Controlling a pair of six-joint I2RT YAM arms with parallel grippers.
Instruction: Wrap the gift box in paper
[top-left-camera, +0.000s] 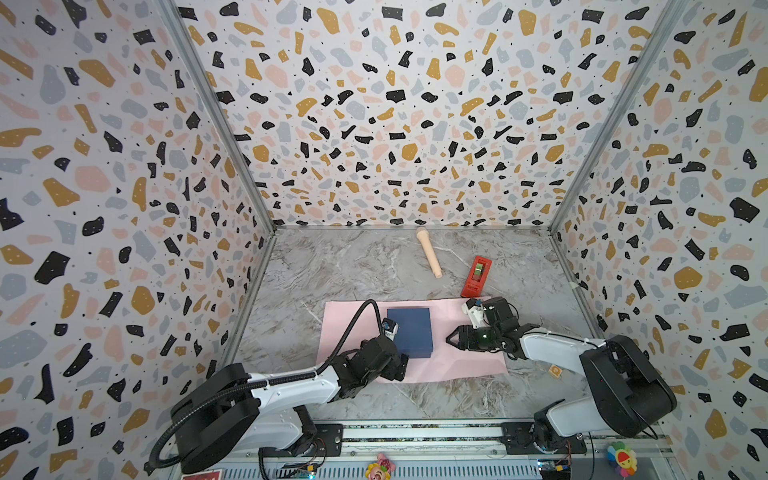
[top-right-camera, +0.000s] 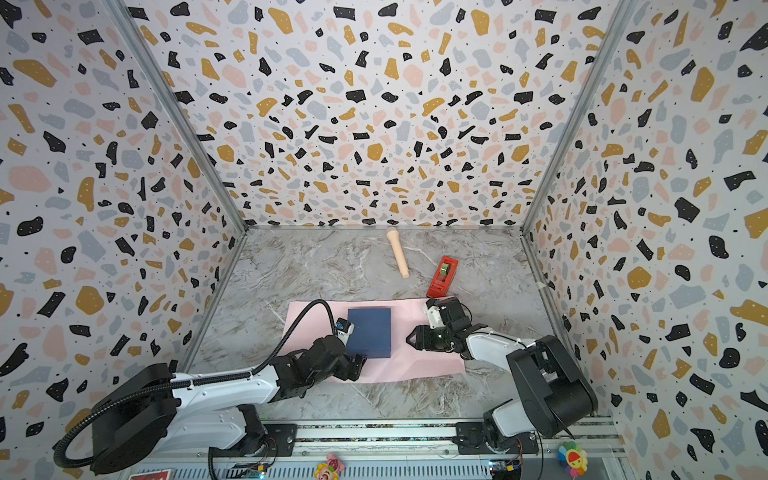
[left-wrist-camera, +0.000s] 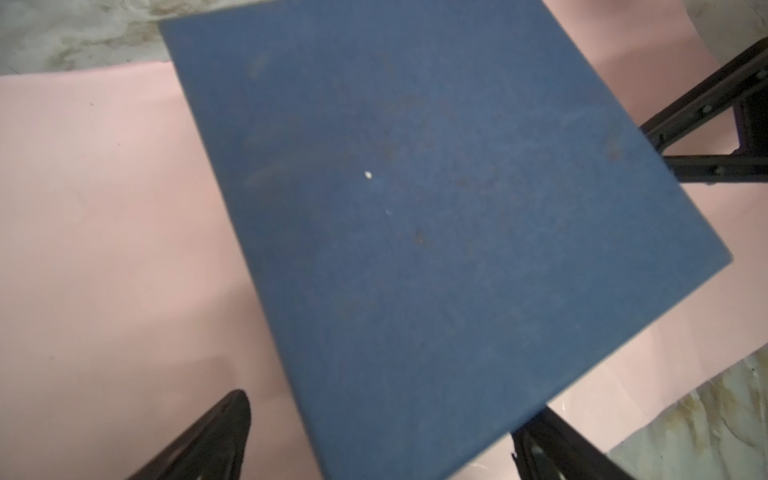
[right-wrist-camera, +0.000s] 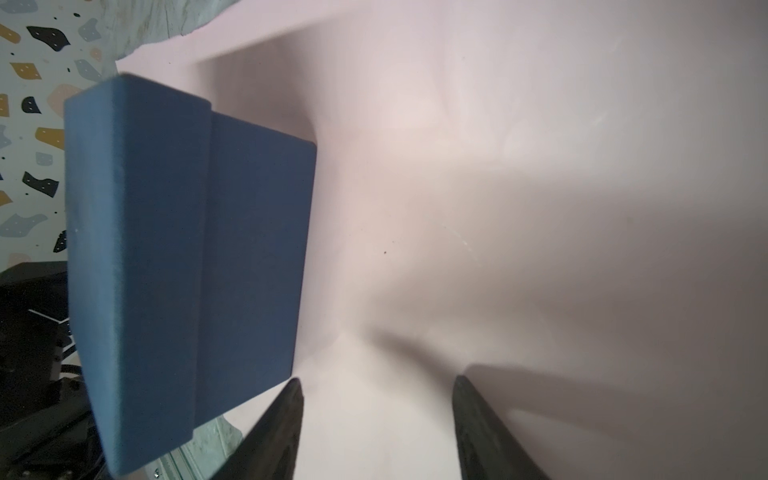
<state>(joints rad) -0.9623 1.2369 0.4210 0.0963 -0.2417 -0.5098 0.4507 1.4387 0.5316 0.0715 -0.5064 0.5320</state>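
Gift box (top-left-camera: 409, 332) on pink paper (top-left-camera: 457, 361)

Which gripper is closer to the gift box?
Left. The left gripper is at the gift box near corner, open jaws straddling it; the right gripper sits over the paper beside the box, not touching.

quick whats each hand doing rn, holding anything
left hand: open around a corner of the gift box, not gripping it
right hand: open, holding nothing
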